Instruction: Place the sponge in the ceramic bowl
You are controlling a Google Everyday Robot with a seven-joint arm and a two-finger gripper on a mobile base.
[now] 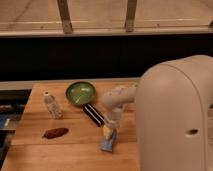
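The light-blue sponge [107, 145] sits on the wooden table [60, 152], tilted up under my fingertips. My gripper [110, 134] points straight down onto it and is shut on its upper edge. The ceramic bowl [80, 93], green inside with a dark rim, stands empty at the back of the table, up and to the left of the gripper. My white arm [175, 120] fills the right side of the view and hides the table's right part.
A black striped bar [93, 113] lies between the bowl and the gripper. A translucent whitish bottle [52, 106] stands at the left. In front of it lies a reddish-brown oblong thing [55, 132]. A dark ledge and railing run behind the table.
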